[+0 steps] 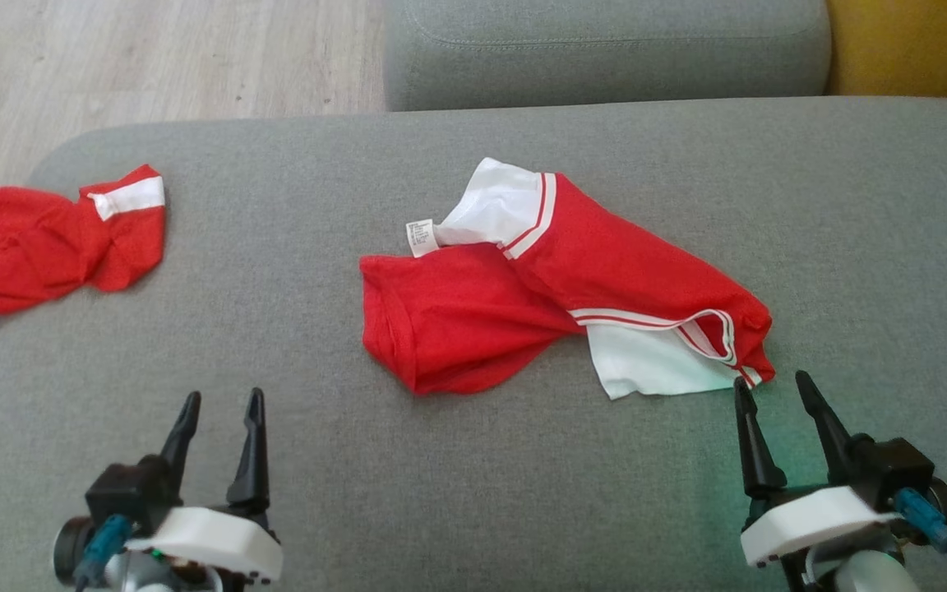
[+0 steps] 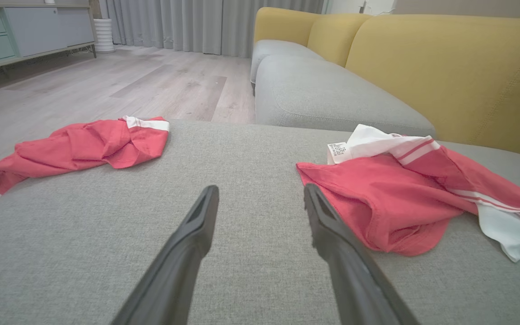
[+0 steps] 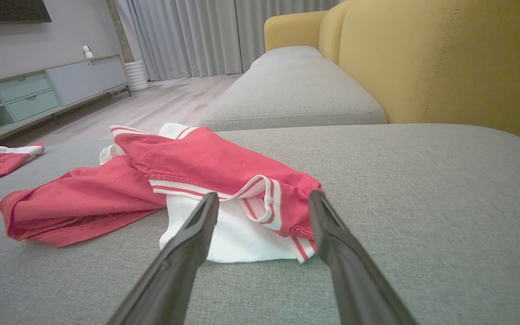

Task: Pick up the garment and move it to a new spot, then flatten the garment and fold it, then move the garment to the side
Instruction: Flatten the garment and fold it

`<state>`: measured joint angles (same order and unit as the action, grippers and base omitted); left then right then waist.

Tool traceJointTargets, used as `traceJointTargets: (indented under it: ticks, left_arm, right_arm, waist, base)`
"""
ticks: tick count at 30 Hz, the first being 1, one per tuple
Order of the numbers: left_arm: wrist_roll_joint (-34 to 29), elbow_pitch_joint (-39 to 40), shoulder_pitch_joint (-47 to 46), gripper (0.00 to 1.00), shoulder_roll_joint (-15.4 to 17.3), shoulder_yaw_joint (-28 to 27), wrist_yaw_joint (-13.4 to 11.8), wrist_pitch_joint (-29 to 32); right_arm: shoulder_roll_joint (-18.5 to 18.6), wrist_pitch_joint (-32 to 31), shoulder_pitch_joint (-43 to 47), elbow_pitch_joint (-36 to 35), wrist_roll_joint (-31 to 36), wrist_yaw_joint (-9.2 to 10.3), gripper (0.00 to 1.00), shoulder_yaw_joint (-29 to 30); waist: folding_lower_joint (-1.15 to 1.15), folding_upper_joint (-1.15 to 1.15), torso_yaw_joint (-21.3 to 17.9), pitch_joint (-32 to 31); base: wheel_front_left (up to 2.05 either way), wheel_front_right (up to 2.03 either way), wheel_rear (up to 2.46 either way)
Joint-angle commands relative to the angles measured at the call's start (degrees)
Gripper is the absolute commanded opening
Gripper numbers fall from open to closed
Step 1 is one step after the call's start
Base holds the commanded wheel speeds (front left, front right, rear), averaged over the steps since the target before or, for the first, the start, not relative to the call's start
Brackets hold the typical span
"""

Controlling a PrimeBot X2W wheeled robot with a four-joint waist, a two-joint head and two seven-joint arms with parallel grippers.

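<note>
The two tools are closest to us, low down. The left tool (image 1: 224, 395) has its two dark fingers spread apart, with nothing between them. The right tool (image 1: 770, 380) is spread wide too, and it holds nothing.

The garment (image 1: 556, 296) is red, with white parts and red-and-white stripes. It lies in a messy heap on the gray cushion (image 1: 473, 493). It sits just in front of the right tool. Its white corner is right by that tool's fingertips, and I cannot tell if they touch. In the right wrist view, the white part and the striped edge show between the two fingers (image 3: 188, 243).

From the left tool, the garment is ahead and off to the right, a little way apart. A small white tag (image 1: 420, 237) sticks out on the garment's far side. Another red cloth (image 1: 46, 247) lies ahead of the left tool and well off to its left, at the cushion's edge. It is crumpled too.

I think the job has hardly begun. The garment is not lifted. It is not flat, because one part flops over another. It is not folded neatly either. So every step is left: pick it up, carry it to a new spot, smooth it out, fold it, and move it to the side. The right tool looks ready to take the near corner first. The left tool would need to go over to the red end.
</note>
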<state>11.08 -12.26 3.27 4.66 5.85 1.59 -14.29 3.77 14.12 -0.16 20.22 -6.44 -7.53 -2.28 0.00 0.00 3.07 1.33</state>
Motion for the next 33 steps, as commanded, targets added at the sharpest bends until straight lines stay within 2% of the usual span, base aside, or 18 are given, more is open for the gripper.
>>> traceJointTargets:
  ticks: [1, 10, 18, 23, 29, 33]
  left_arm:
    - [-0.6, 1.6, -2.3, 1.0, -0.1, -2.8, 0.3, -0.7]
    - [-2.0, 1.7, -3.7, 1.0, -1.1, -3.7, 1.7, -0.7]
    - [-1.6, -1.1, -9.8, 1.0, -1.6, -1.2, 2.5, -0.7]
    - [0.2, -8.0, -19.7, 1.0, -1.7, 2.1, 2.5, 2.3]
    - [3.2, -17.8, -32.1, 1.0, -1.8, 5.2, 0.5, 9.4]
    - [4.0, -25.2, -38.7, 1.0, -1.7, 5.1, -0.4, 14.0]
  right_arm:
    - [-0.1, 0.7, -1.5, -1.9, 0.3, 0.04, 1.0, -1.5]
    - [-0.2, 0.7, -2.4, -2.6, 0.2, 0.04, 1.0, -2.1]
    - [-0.1, 0.7, -4.1, -4.1, 0.2, 0.04, 1.0, -2.5]
    - [-0.2, 0.6, -6.4, -5.6, 0.1, 0.04, 1.0, -3.9]
    - [-0.5, 0.7, -8.9, -6.5, -0.6, 0.04, 1.0, -6.7]
    - [-0.6, 0.7, -10.0, -6.3, -1.1, 0.04, 1.0, -7.6]
  waist:
    - [0.0, 0.0, 0.0, 0.2]
    - [0.0, 0.0, -0.6, 1.5]
    - [0.0, 0.0, -1.3, 5.0]
    - [0.0, 0.0, -2.6, 8.8]
    - [0.0, 0.0, -5.5, 12.5]
    - [0.0, 0.0, -7.3, 14.0]
  base:
    - [0.0, 0.0, 0.0]
    - [0.0, 0.0, 0.0]
    - [0.0, 0.0, 0.0]
    - [0.0, 0.0, 0.0]
    - [0.0, 0.0, 0.0]
    - [0.0, 0.0, 0.0]
